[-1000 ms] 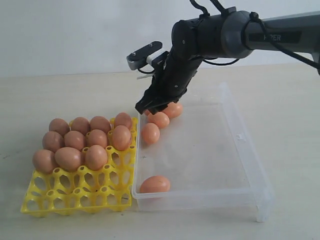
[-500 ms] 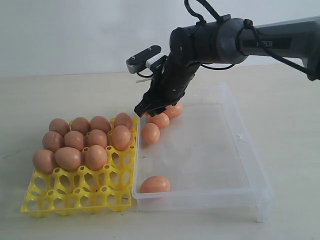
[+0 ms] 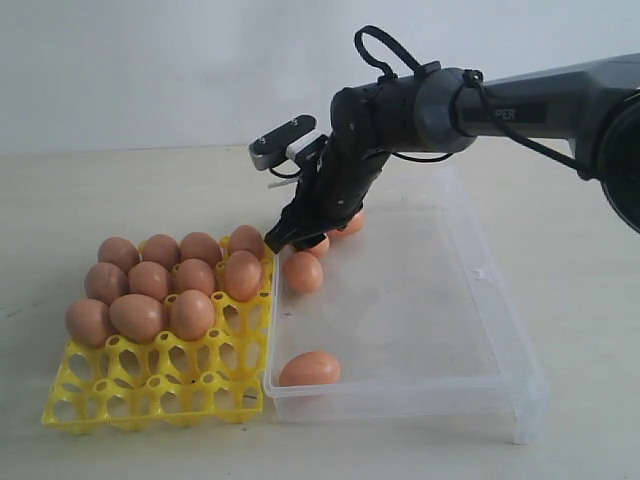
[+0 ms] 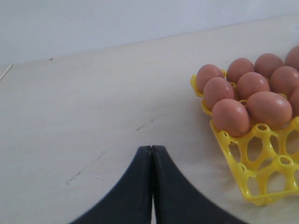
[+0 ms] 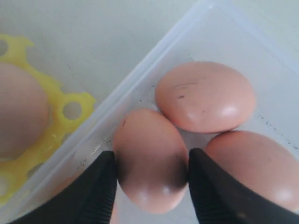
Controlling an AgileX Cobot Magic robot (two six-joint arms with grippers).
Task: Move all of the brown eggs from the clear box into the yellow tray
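Observation:
Several brown eggs [image 3: 150, 285] fill the far cups of the yellow tray [image 3: 150, 385]. The clear box [image 3: 400, 395] sits right beside it. In the box, one brown egg [image 3: 310, 368] lies at the near left corner and four cluster by the left wall further back. My right gripper [image 3: 290, 238] is down on that cluster. In the right wrist view the right gripper [image 5: 150, 158] stands open, its fingers either side of one egg [image 5: 149, 135] against the box wall, two eggs [image 5: 205, 95] touching it. My left gripper [image 4: 152, 148] is shut and empty over bare table beside the tray [image 4: 261, 184].
The near rows of tray cups [image 3: 190, 375] hold nothing. The box floor [image 3: 420, 300] to the right of the eggs is bare. The right arm [image 3: 480, 100] reaches in from the right above the box's far end. A pale wall stands behind the table.
My right gripper has come down and slightly left, from above the egg cluster to around one egg. Its jaws have kept the same width. The nearest egg of the cluster has moved slightly.

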